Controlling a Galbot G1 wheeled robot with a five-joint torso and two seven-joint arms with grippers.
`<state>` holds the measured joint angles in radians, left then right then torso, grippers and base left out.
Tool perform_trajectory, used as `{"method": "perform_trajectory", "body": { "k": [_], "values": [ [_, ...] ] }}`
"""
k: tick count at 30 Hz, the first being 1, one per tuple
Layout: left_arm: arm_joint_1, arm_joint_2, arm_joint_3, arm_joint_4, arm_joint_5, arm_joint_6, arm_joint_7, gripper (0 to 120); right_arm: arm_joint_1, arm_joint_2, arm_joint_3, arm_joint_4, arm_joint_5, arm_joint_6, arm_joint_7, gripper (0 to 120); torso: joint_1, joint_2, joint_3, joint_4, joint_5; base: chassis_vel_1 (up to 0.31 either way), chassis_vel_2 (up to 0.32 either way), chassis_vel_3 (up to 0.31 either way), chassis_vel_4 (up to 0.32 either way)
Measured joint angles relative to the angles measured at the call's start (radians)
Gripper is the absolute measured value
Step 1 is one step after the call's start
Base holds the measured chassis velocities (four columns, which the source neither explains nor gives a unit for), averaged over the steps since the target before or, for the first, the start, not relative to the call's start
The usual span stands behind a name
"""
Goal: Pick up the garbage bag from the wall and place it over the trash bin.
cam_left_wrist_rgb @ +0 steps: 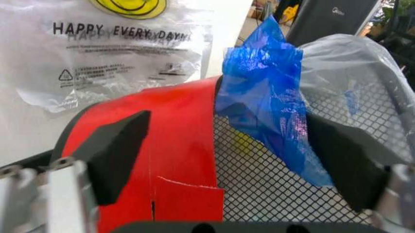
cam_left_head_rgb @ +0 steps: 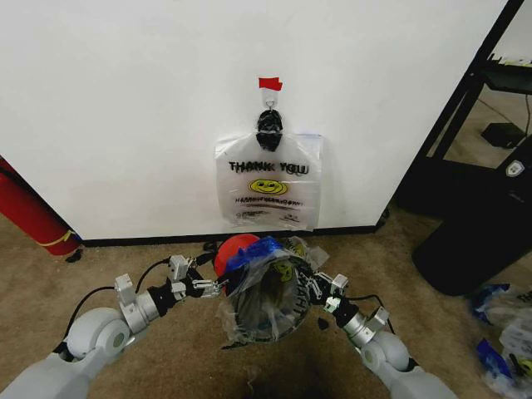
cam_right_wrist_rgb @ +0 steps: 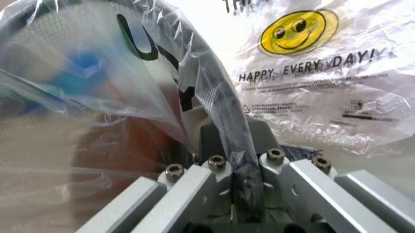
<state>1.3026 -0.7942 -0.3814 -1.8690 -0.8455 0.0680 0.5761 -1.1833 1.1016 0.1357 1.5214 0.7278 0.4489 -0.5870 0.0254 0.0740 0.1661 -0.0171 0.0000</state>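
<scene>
We see the small round black mesh trash bin [cam_left_head_rgb: 264, 309] with its red base [cam_left_head_rgb: 233, 251] held tilted above the carpet just before the white painted wall [cam_left_head_rgb: 125, 100], its mouth turned toward us. The thin see-through whitish garbage bag with blue patches [cam_left_head_rgb: 270, 274] is draped over the bin's rim and partly covers its opening; through the plastic blurred blue, green and reddish things show inside. Our left gripper [cam_left_wrist_rgb: 227, 160] stands at the bin's red-base side, its dark pads spread with a blue fold of the bag [cam_left_wrist_rgb: 263, 97] between them. Our right gripper [cam_right_wrist_rgb: 236, 170] is clamped on the bin's black rim [cam_right_wrist_rgb: 227, 116], bag plastic caught with it. A second smiley "THANK YOU" bag with black knotted handles [cam_left_head_rgb: 268, 187] hangs from the small metal hook [cam_left_head_rgb: 269, 98] under the red tape [cam_left_head_rgb: 270, 83].
</scene>
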Motion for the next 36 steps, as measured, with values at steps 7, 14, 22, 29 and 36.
{"method": "perform_trajectory", "body": {
  "k": [7,14,22,29,36],
  "values": [
    [-0.001,-0.001,0.001,0.002,-0.004,-0.002,-0.003,59,-0.009,0.000,-0.002,0.015,-0.003,0.000,0.003,0,0.000,0.000,0.000,-0.0001,0.0000,0.000,0.000,0.000,0.000],
    [-0.001,-0.004,0.002,0.005,-0.008,-0.007,-0.019,36,-0.014,0.001,-0.002,0.024,-0.005,0.000,0.004,0,0.000,0.000,0.000,-0.0001,0.0000,0.000,0.000,0.000,0.000],
    [-0.017,-0.013,0.002,0.054,-0.006,-0.014,-0.032,7,-0.024,-0.002,-0.009,0.048,0.024,-0.009,0.003,0,0.000,0.000,0.000,-0.0001,0.0000,0.000,0.000,0.000,0.000],
    [-0.013,-0.015,0.000,0.064,0.002,-0.042,-0.010,0,-0.025,-0.004,-0.012,0.063,0.054,-0.022,0.003,0,0.000,0.000,0.000,-0.0001,0.0000,0.000,0.000,0.000,0.000],
    [-0.005,-0.018,-0.008,0.067,0.031,-0.084,0.105,18,-0.024,0.002,-0.015,0.059,0.055,-0.022,0.038,0,0.000,0.000,0.000,-0.0001,0.0001,0.000,0.000,0.000,0.000]
  ]
}}
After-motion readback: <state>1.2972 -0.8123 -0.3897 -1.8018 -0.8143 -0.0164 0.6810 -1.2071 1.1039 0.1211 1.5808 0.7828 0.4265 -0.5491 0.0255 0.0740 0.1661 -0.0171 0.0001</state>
